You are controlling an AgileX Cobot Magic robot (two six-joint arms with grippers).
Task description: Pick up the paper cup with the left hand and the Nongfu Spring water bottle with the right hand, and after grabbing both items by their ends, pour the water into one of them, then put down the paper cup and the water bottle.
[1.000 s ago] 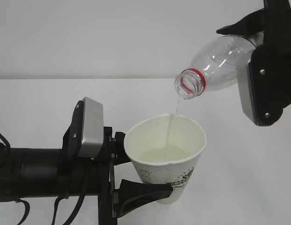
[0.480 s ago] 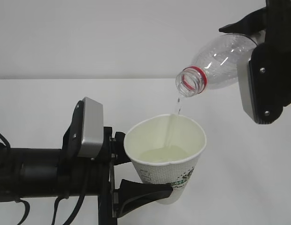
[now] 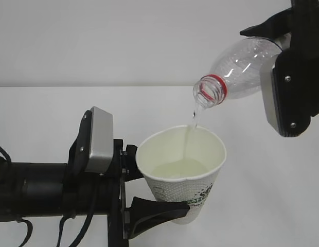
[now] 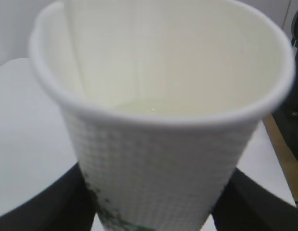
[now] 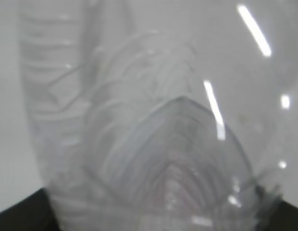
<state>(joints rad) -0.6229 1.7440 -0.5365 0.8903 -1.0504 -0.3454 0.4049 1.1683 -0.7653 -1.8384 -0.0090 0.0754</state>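
Note:
My left gripper (image 3: 162, 188) is shut on the lower part of the white paper cup (image 3: 181, 170), holding it upright above the table. In the left wrist view the cup (image 4: 158, 144) fills the frame, with a dark finger (image 4: 41, 211) on each side. A pale pool of water (image 3: 179, 169) lies inside it. Up at the right, my right gripper (image 3: 270, 62) is shut on the base end of the clear water bottle (image 3: 236, 67). The bottle tilts mouth-down, its red neck ring over the cup. A thin stream of water (image 3: 190, 131) falls into the cup. The bottle's ribbed wall (image 5: 154, 134) fills the right wrist view.
A white table (image 3: 41, 108) lies under both arms, with a plain pale wall (image 3: 98, 36) behind it. The black left arm (image 3: 36, 193) reaches in from the lower left with cables hanging below it.
The bottle and right gripper have shifted very slightly up and to the right. Water keeps running into the cup. The left gripper and cup have held still.

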